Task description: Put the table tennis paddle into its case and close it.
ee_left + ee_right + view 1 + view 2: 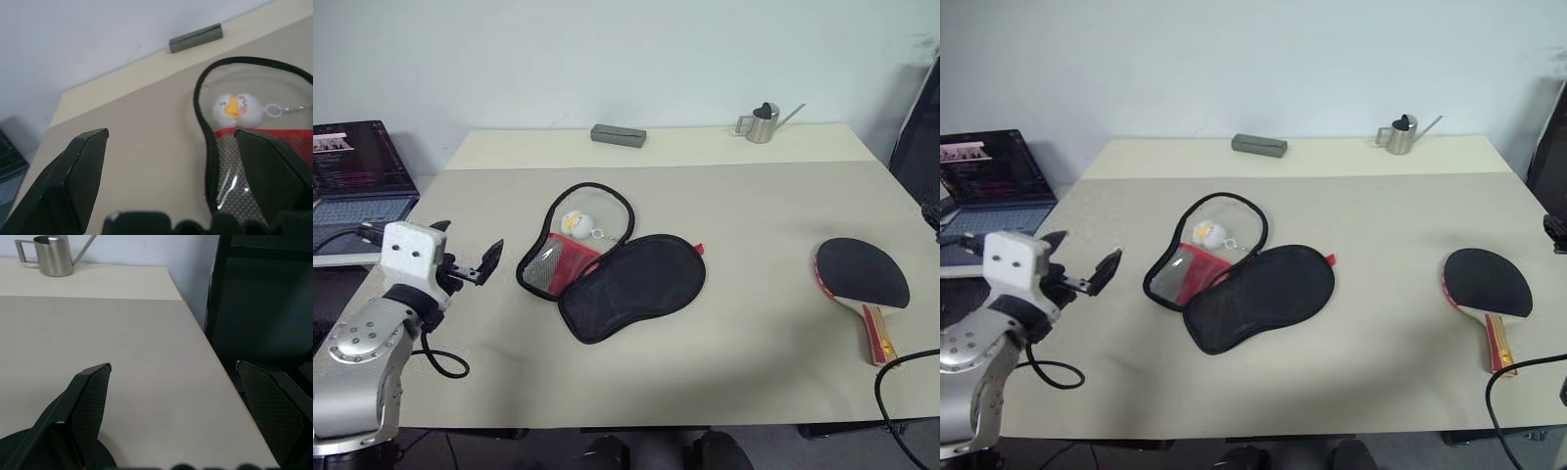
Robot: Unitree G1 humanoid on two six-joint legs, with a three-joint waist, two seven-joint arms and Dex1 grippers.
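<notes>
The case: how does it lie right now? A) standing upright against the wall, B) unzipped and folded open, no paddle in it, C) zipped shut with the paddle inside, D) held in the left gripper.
B: the case lies flat on the table with its flap folded open, and the table tennis paddle lies apart from it near the table's right edge.

Right hand (pixel 173 377) gapes empty over table (pixel 146 333), metal watering can (pixel 51 254) beyond
</notes>
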